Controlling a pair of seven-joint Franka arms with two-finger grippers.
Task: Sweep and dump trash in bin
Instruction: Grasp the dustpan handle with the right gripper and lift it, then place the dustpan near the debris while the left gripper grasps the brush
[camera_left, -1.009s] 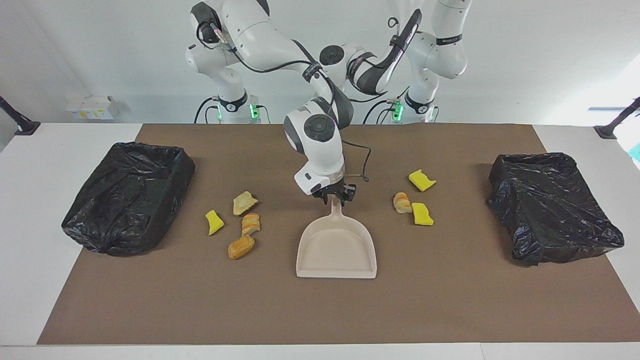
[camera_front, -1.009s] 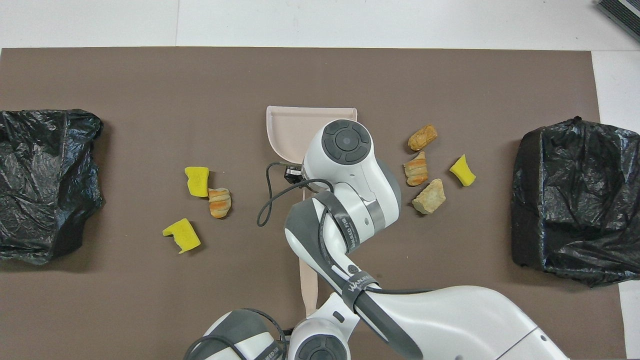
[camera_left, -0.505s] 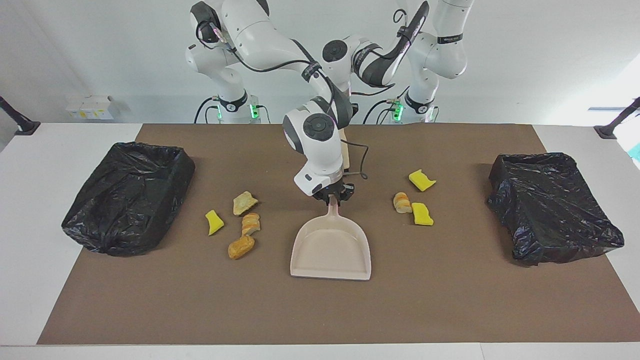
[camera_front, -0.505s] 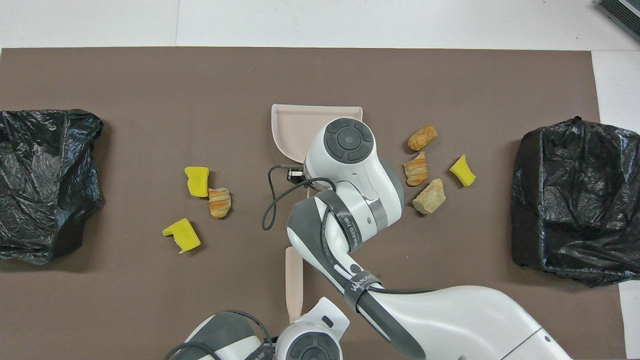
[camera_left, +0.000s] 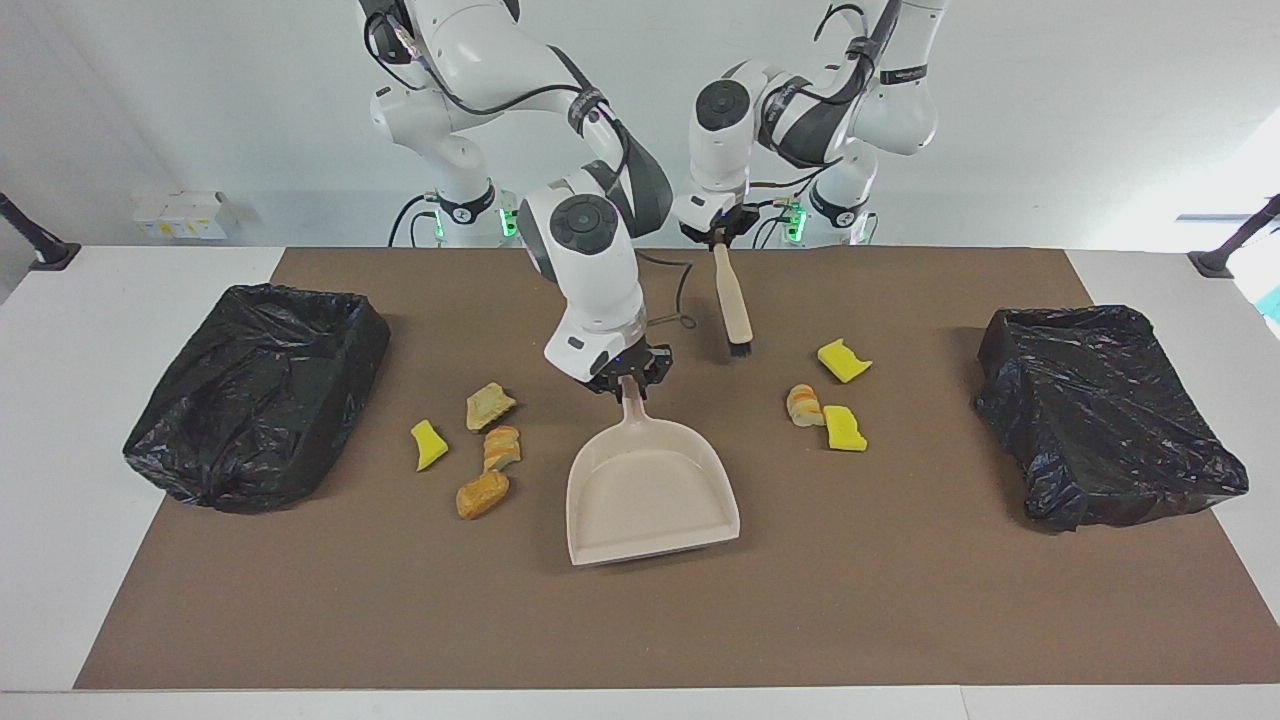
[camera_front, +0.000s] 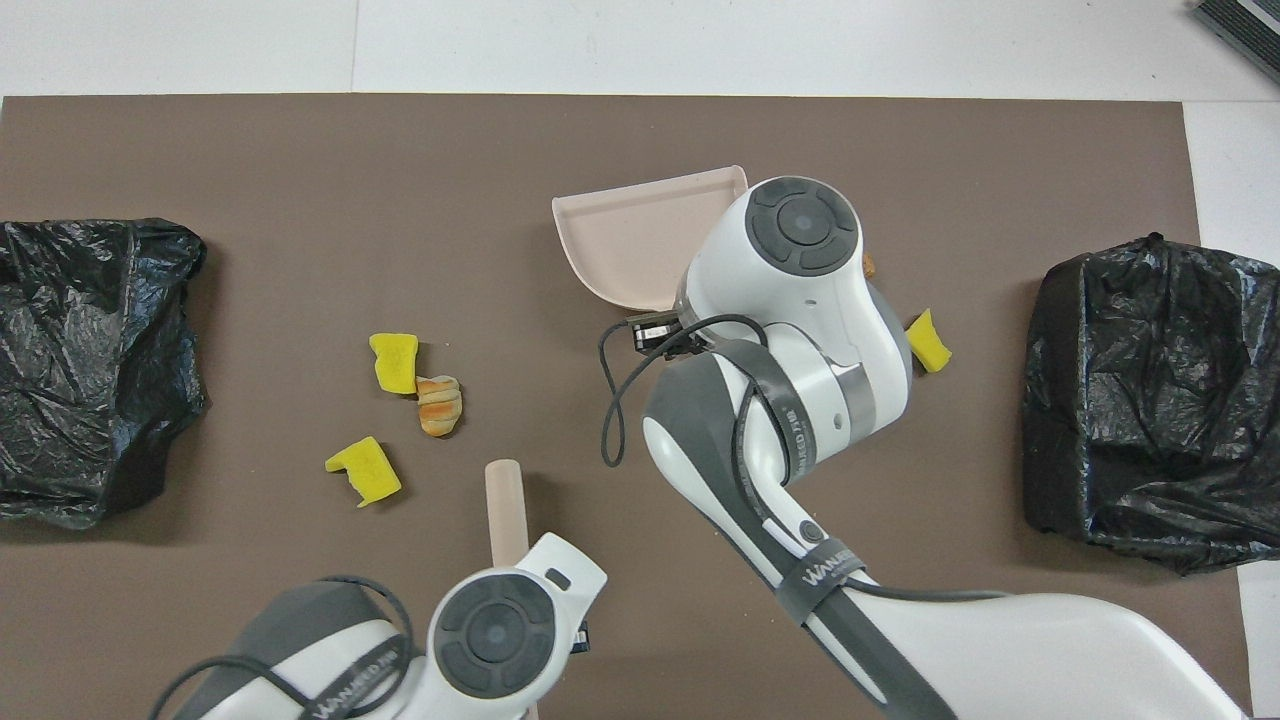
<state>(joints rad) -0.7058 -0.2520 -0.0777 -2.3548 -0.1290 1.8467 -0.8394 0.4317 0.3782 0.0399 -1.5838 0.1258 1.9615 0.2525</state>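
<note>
Facing view: white counter (camera_left: 60, 420) with brown mat (camera_left: 900, 600) over most of it, plain white wall and two arm bases at the robots' end. Black-bagged bin (camera_left: 255, 395) at the right arm's end, second black-bagged bin (camera_left: 1105, 415) at the left arm's end. Right pincer (camera_left: 628, 385) clamped on the handle of the beige dustpan (camera_left: 650, 490), pan mid-mat, mouth pointing away from the robots, tilted slightly. Left pincer (camera_left: 718, 235) closed on the beige brush (camera_left: 733, 305), brush hanging bristles-down, up in the air over the mat. Trash in two groups: four pieces near the right arm's bin — yellow sponge (camera_left: 428, 444), tan bread chunk (camera_left: 489, 405), striped bread piece (camera_left: 501, 448), orange bread roll (camera_left: 482, 494). Three pieces toward the left arm's end — yellow sponge piece (camera_left: 843, 360), small bread piece (camera_left: 803, 404) touching another yellow sponge (camera_left: 844, 428). All trash on the mat, none in the pan or bins.

Overhead view: same mat (camera_front: 300, 150), white counter strip (camera_front: 700, 45) at the end farthest from the robots. Dustpan (camera_front: 640, 230) partly covered by the right arm. Brush handle (camera_front: 506, 500) shows above the left arm's wrist. Bins (camera_front: 95, 365) and (camera_front: 1150, 400) at the mat's ends. Sponge (camera_front: 395, 362) touches bread (camera_front: 439, 405); sponge (camera_front: 365, 471) nearer the robots; sponge (camera_front: 928, 340) beside the right arm; other pieces hidden under that arm.
</note>
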